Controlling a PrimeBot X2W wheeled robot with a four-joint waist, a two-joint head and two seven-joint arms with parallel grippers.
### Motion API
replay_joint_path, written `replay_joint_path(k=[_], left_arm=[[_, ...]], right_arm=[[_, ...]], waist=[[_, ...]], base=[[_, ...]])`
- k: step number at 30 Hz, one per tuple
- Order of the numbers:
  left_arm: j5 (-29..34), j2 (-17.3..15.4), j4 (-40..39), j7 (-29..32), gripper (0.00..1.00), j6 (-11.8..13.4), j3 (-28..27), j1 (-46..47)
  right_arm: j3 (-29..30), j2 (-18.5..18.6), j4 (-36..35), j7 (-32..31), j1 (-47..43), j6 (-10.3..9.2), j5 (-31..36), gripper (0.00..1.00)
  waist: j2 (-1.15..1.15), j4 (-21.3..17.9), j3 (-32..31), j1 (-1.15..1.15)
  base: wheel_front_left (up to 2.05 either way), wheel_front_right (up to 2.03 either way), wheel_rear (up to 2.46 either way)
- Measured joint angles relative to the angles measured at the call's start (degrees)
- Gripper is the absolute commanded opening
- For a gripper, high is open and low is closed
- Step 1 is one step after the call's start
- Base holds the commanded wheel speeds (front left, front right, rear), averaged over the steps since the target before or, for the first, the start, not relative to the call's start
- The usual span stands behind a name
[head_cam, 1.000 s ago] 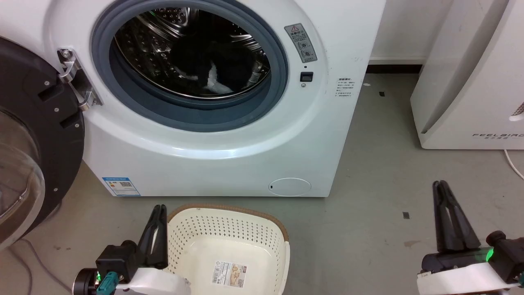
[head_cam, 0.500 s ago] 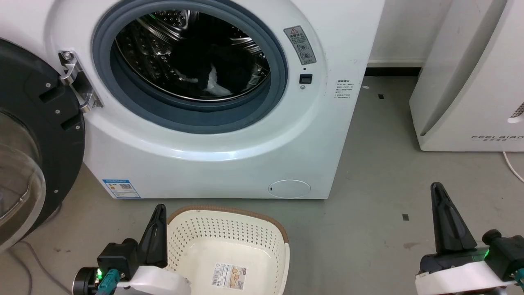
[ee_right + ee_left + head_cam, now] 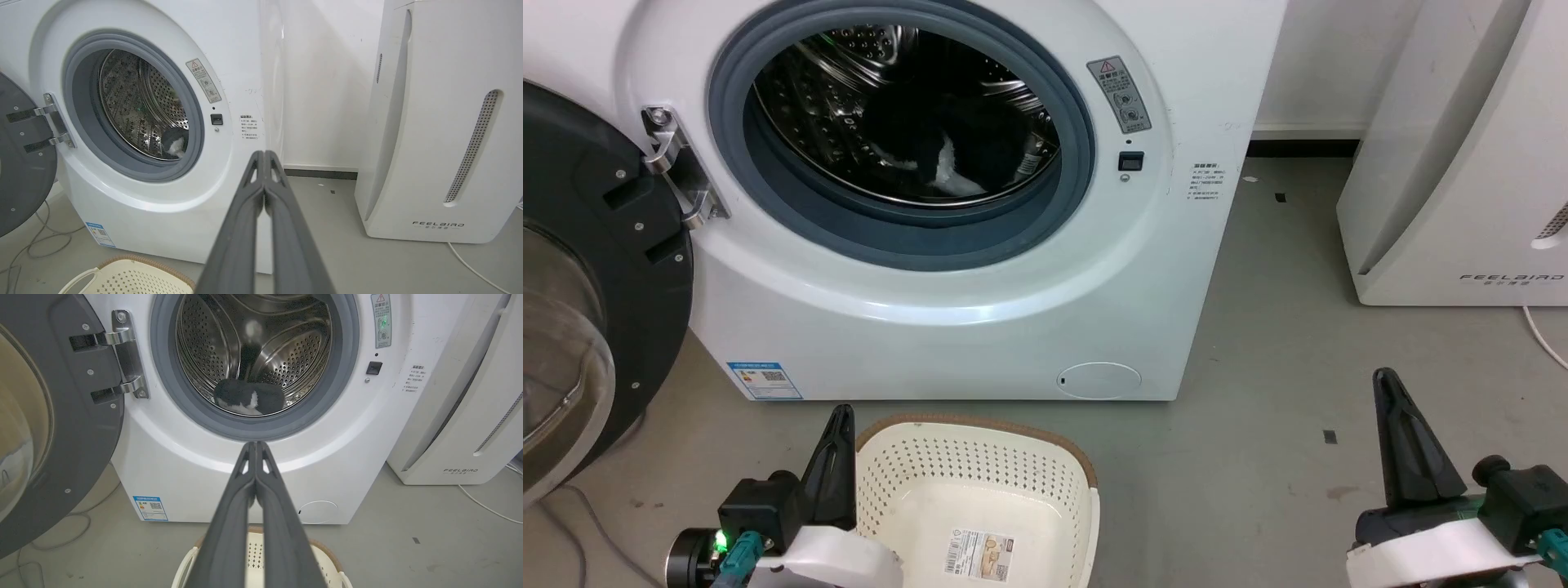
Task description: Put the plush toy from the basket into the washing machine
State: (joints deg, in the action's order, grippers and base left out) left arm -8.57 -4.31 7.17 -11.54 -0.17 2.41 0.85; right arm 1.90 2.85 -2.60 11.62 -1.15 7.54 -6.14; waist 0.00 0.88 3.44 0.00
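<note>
So, plush toy (image 3: 245,398) lies low inside washing machine (image 3: 171,457), seemingly crosswise.

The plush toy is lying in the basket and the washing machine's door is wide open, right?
Not quite. The plush toy lies inside the steel drum of the washing machine, not in the basket, as the left wrist view shows. The basket has just a paper label on its bottom. The door is open, as you said.
</note>
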Motion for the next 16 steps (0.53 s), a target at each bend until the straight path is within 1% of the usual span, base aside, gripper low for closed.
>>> replay_joint_path(k=[16], left_arm=[[1.53, 0.16, -1.20, 1.94, 0.00, 0.00, -0.40, 0.00]], right_arm=[[-0.32, 0.00, 0.34, -1.97, 0.03, 0.00, 0.87, 0.00]], waist=[[0.00, -0.15, -0.57, 0.01]], base=[[0.00, 0.00, 0.00]])
